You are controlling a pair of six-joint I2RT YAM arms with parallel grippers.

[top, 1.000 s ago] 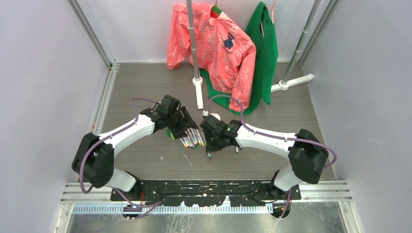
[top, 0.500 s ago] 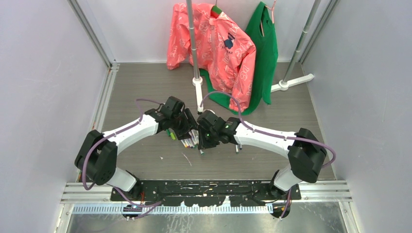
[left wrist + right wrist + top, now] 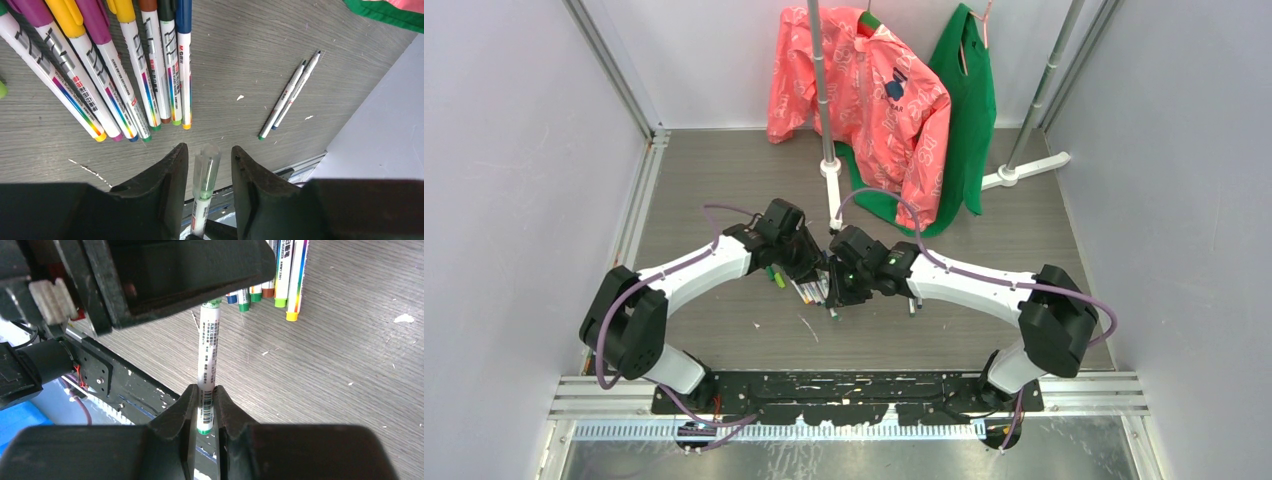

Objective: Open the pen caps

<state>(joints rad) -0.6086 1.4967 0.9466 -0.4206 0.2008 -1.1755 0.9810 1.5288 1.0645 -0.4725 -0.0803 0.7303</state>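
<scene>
My right gripper (image 3: 205, 399) is shut on the whitish barrel of a green pen (image 3: 209, 345), near its green tail end. The pen's clear cap with a green base (image 3: 207, 170) sits between the jaws of my left gripper (image 3: 207, 162). The left jaws are open, with a gap on each side of the cap. In the top view the two grippers meet nose to nose, left (image 3: 814, 268) and right (image 3: 834, 285). Several capped pens (image 3: 125, 75) lie in a row on the table, with yellow, purple, brown and blue caps (image 3: 70, 15).
Two thin pens (image 3: 290, 100) lie apart to the right. A small green piece (image 3: 774, 276) lies left of the row. A clothes rack base (image 3: 832, 190) with a pink jacket (image 3: 874, 90) and a green bag (image 3: 969, 110) stands at the back.
My right gripper has carried the green pen up and to the left, toward my left gripper. The pen's cap end now sits between the open left jaws.
</scene>
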